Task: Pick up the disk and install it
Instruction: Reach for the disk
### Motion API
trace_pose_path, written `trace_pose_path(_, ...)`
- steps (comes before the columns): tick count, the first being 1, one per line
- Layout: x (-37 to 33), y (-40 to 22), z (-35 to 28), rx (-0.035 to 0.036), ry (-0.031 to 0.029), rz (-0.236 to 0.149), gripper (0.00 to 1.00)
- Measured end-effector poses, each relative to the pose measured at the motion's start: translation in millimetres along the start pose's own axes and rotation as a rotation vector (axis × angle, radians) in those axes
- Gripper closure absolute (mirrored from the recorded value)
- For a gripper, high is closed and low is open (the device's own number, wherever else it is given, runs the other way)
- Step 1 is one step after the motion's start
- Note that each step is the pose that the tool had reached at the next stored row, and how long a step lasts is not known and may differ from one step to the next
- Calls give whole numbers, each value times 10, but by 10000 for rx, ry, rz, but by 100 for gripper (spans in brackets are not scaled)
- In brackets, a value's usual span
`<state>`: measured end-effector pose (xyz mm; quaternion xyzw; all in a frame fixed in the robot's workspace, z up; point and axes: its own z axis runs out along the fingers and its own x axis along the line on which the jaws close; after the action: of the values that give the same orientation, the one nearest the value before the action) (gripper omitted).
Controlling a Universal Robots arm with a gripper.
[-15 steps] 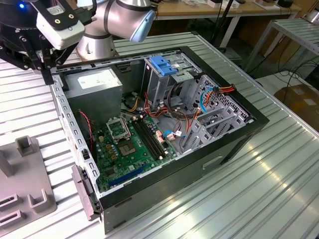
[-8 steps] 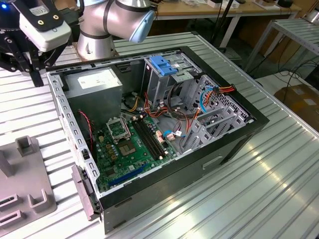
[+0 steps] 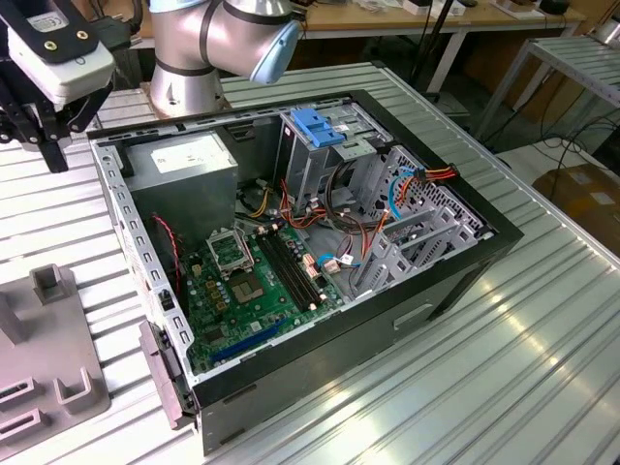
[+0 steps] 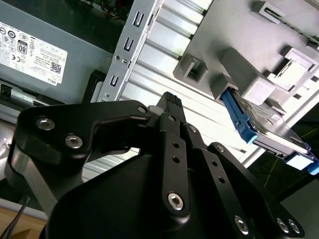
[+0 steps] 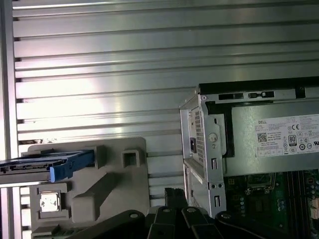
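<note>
The disk (image 4: 271, 130), a grey metal drive in a bright blue caddy rail, stands on edge in a slot of the grey fixture plate (image 4: 234, 30). The first wrist view shows the disk (image 5: 47, 165) edge-on in the same fixture (image 5: 114, 186). My black gripper (image 4: 169, 102) hangs above the ribbed table between the computer case and the fixture. Its fingertips meet at one tip with nothing between them, well apart from the disk. In the exterior view my gripper (image 3: 39, 136) hovers off the case's far corner on the exterior view's left.
The open computer case (image 3: 455, 271) lies on the ribbed metal table (image 3: 504, 378). Inside are a green motherboard (image 3: 257, 281), a grey power supply (image 3: 184, 165) and a grey drive cage topped by a blue plastic bracket (image 3: 320, 126). The grey fixture (image 3: 48, 358) lies to the case's left.
</note>
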<state>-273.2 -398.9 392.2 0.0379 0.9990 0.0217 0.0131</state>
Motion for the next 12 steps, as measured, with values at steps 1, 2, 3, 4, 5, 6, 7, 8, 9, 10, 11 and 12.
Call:
trace_pose_path(1, 40, -3, -2, 1, 1, -1, 90)
trace_pose_path(2, 62, -5, -2, 1, 1, -1, 90)
trace_pose_path(3, 81, -6, -2, 1, 1, -1, 90)
trace_pose_path(4, 105, -8, -3, 1, 1, -1, 90)
trace_pose_path(5, 123, -9, -3, 1, 1, 0, 90)
trace_pose_path(6, 155, -12, -3, 0, 0, 1, 90)
trace_pose_path(7, 185, -14, -4, 0, 1, 0, 90)
trace_pose_path(8, 205, -15, -5, 0, 1, 0, 90)
trace_pose_path(9, 232, -18, -5, 0, 0, 0, 90)
trace_pose_path(10, 254, -19, -6, 0, 1, 0, 90)
trace_pose_path(11, 274, -21, -6, 0, 1, 0, 90)
trace_pose_path(12, 293, -22, -7, 1, 1, -1, 90)
